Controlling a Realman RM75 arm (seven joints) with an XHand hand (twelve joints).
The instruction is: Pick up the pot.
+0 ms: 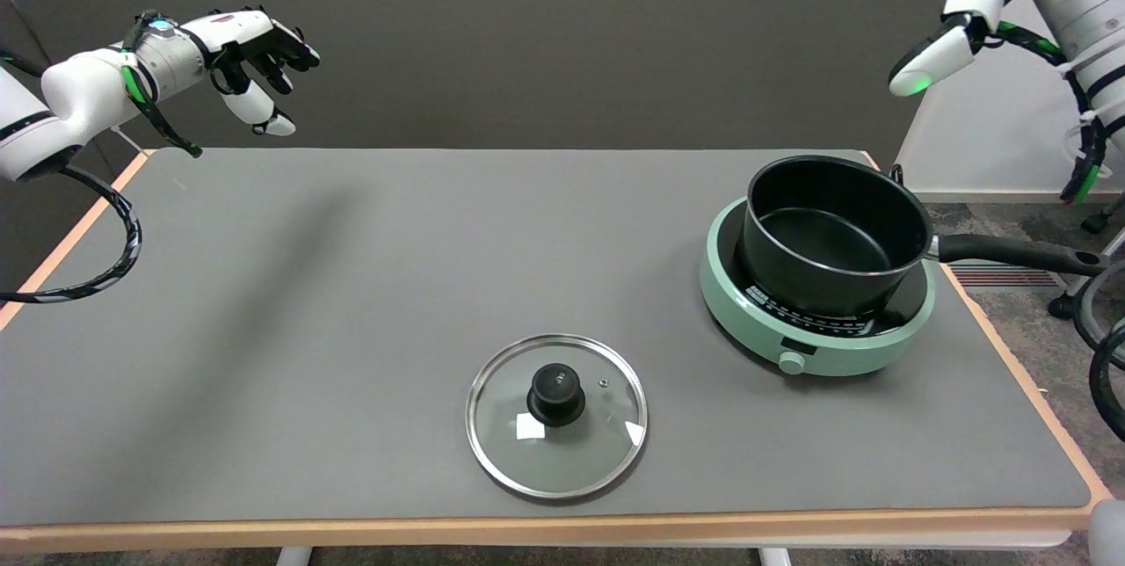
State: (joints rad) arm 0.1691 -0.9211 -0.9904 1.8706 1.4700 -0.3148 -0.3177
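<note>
The pot waits on the cooker, and the right hand is only partly in the picture

The black pot (833, 236) stands upright on the round green induction cooker (813, 346) at the right side of the grey table (352, 285), with nothing inside it. Its long black handle (1019, 254) points to the right and goes past the table edge, probably so that the right arm can reach it easily from that side. The glass lid (556, 415) lies flat on the table, well apart from the pot, so the pot is already uncovered. The working right hand is only partly visible, therefore I cannot tell how open it is or whether it holds something. The pot is not yet picked up, and I judge the handle is the natural place to grip
</note>
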